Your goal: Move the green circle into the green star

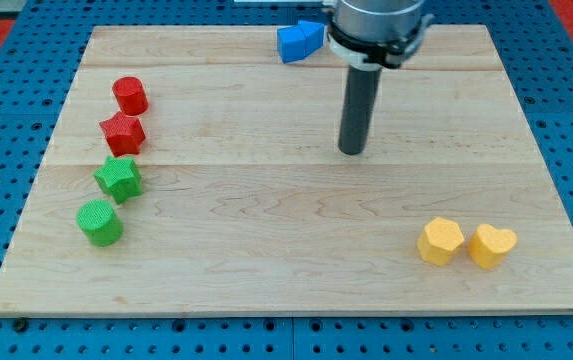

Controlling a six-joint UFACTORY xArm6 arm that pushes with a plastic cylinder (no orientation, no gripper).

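Observation:
The green circle [99, 222] lies near the board's left edge, low in the view. The green star [119, 178] sits just above and slightly right of it, with a very small gap or light contact; I cannot tell which. My tip [352, 150] rests on the board right of centre, far to the right of both green blocks and touching no block.
A red star [123, 133] and a red circle [130, 96] stand above the green star. Two blue blocks [299, 41] lie at the view's top by the arm. A yellow block [440, 241] and a yellow heart [492, 245] sit at bottom right. The wooden board [266, 270] ends near the green circle.

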